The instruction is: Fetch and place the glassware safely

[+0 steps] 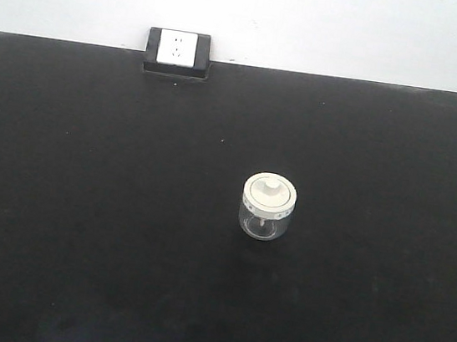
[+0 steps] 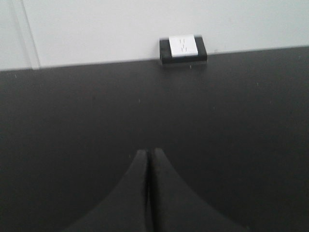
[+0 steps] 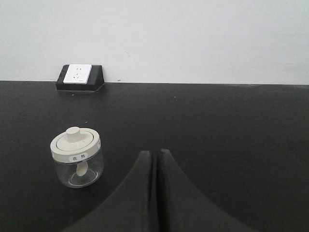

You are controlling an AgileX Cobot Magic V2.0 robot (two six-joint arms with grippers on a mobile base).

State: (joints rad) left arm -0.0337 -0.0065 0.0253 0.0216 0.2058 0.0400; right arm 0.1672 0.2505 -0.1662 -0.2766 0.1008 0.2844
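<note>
The glassware, a squat clear jar with a cream-white knobbed lid, stands upright on the black table, right of centre. In the right wrist view the glassware sits to the left of my right gripper, well apart from it; a small label shows on the lid rim. My right gripper is shut with nothing between its fingers. My left gripper is also shut and empty, over bare black table; the jar does not show in its view. Neither gripper appears in the front view.
A white socket in a black wedge-shaped housing sits at the table's far edge against the white wall; the same socket shows in the right wrist view and the socket in the left wrist view.
</note>
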